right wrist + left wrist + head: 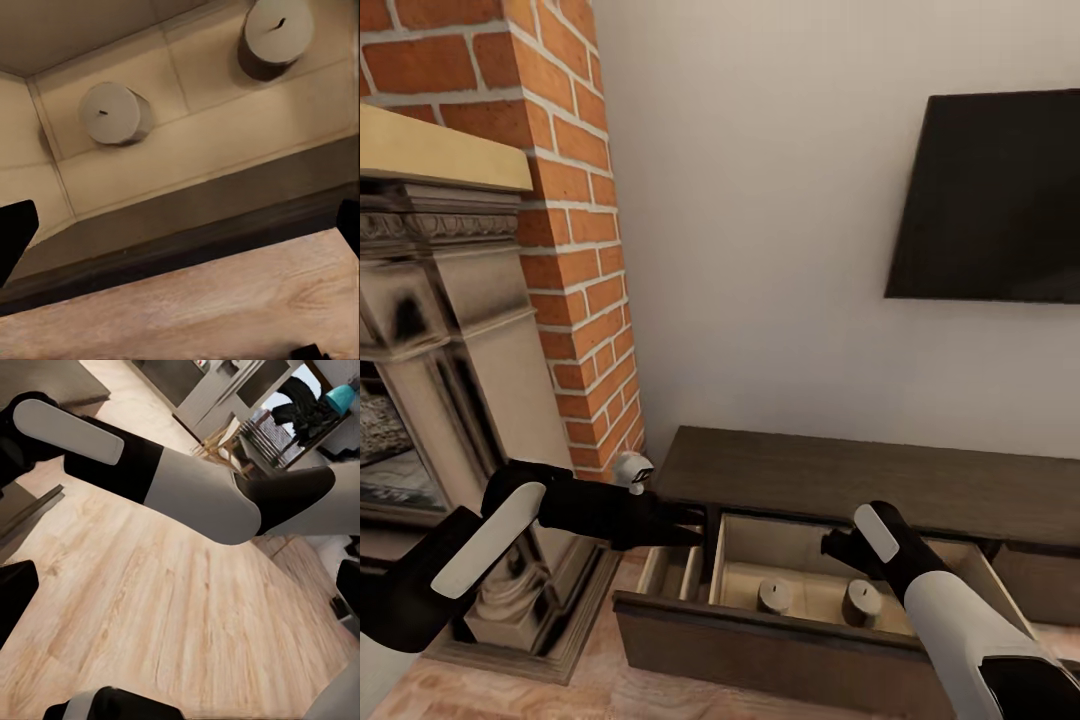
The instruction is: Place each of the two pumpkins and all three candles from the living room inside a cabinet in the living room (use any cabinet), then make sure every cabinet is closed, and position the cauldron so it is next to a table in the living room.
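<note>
The long dark cabinet (880, 480) stands under the TV with one drawer (760, 640) pulled out. Two stubby candles (774, 596) (861, 603) stand upright in its wide beige compartment, and the right wrist view looks down on both (112, 114) (277, 34). My right gripper (838, 545) hangs open just above that compartment, near the right-hand candle, with nothing between its fingers (15, 240). Over the drawer's narrow left compartment my left gripper (695, 525) is open and empty. The pumpkins, cauldron and table are out of view.
A red brick chimney (575, 260) and an ornate fireplace (450, 380) crowd the left, close to my left arm. A black TV (990, 200) hangs on the wall above the cabinet. Light wood floor (165, 607) lies in front of the drawer.
</note>
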Motion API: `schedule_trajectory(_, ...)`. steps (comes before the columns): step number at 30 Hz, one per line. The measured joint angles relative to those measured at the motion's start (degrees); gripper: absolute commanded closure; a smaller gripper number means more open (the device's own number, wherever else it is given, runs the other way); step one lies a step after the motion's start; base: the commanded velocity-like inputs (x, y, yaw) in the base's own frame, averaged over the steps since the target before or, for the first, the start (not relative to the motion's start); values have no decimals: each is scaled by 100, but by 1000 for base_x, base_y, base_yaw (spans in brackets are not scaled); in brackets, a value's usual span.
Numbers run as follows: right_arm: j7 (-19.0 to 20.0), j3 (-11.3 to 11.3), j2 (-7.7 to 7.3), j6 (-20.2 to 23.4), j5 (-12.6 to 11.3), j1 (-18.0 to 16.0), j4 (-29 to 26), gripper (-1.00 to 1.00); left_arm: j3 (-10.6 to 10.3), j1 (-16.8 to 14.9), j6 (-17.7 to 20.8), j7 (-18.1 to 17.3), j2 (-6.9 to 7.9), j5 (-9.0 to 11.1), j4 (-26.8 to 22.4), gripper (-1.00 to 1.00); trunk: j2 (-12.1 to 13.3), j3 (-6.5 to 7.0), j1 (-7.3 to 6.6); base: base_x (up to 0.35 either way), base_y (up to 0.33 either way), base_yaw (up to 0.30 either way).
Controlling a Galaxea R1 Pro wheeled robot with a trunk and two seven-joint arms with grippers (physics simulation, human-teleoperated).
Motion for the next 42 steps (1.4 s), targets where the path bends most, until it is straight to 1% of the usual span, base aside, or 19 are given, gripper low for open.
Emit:
schedule_trajectory(9, 7, -2, 0, 0, 0, 0, -1, -100, -8, 0, 0, 8, -1, -1, 0, -100, 361, 225, -199, -310, 0, -223)
schedule_trajectory(18, 9, 0, -6, 0, 2, 2, 2, -100, -15, 0, 0, 57, -1, -3, 4, -100, 722, 450, -399, -76, 0, -223)
schedule_trajectory(21, 14, -3, -51, 0, 1, 10, 4, -100, -37, 0, -1, 357, -14, -3, 7, -100, 842, 525, -465, -9, 0, -223)
schedule_trajectory(23, 16, -2, -132, 0, 5, 20, 5, -100, -46, 0, 0, 889, -32, 0, 8, -100, 923, 576, -509, -4, 0, -223)
schedule_trajectory(25, 17, 0, -186, 0, 3, 25, 6, -100, -39, -5, 5, 1210, -45, 12, 14, -100, 1003, 626, -553, -9, 0, -223)
schedule_trajectory(26, 17, 3, -237, -2, 9, 29, 6, -100, -38, -11, 7, 1532, -60, 15, 18, -100, 1043, 651, -575, -47, 0, -222)
schedule_trajectory(28, 14, 6, -287, -3, 10, 31, 6, -100, -38, -13, 11, 1859, -96, 36, 18, -100, 1123, 701, -618, -142, 0, -218)
schedule_trajectory(29, 11, 11, -322, 0, 16, 31, 3, -100, -36, -18, 12, 2135, -137, 44, 22, -100, 1163, 726, -639, -219, 0, -203)
schedule_trajectory(31, 6, 31, -340, 0, 23, 33, 5, -100, -34, -20, 13, 2356, -170, 54, 24, -100, 1205, 756, -661, -263, 0, -150)
schedule_trajectory(32, 3, 48, -344, -3, 52, 37, 5, -100, -32, -19, 13, 2523, -191, 54, 25, -100, 1205, 759, -660, -295, 0, -96)
schedule_trajectory(35, 1, 70, -347, -10, 78, 46, -1, -100, -27, -13, 14, 2751, -208, 57, 26, -100, 1205, 766, -660, -316, 0, -59)
schedule_trajectory(36, 3, 82, -348, -17, 88, 55, -25, -100, -23, -3, 14, 2911, -215, 57, 30, -100, 1205, 767, -660, -335, 0, -25)
schedule_trajectory(38, 5, 113, -361, -39, 99, 72, -109, -100, -7, 15, 13, 3254, -219, 68, 92, -100, 1284, 804, -703, -341, 0, -14)
schedule_trajectory(39, 6, 130, -366, -44, 100, 76, -136, -100, -4, 19, 14, 3336, -218, 75, 111, -100, 1324, 822, -725, -344, 0, -8)
schedule_trajectory(41, 6, 210, -375, -55, 107, 113, -240, -100, 2, 75, -118, 3639, -211, 68, 174, -100, 1404, 858, -769, -347, 0, -4)
schedule_trajectory(42, 8, 259, -377, -61, 108, 164, -278, -100, 3, 196, -308, 3885, -213, 59, 196, -100, 1445, 876, -791, -348, 0, -3)
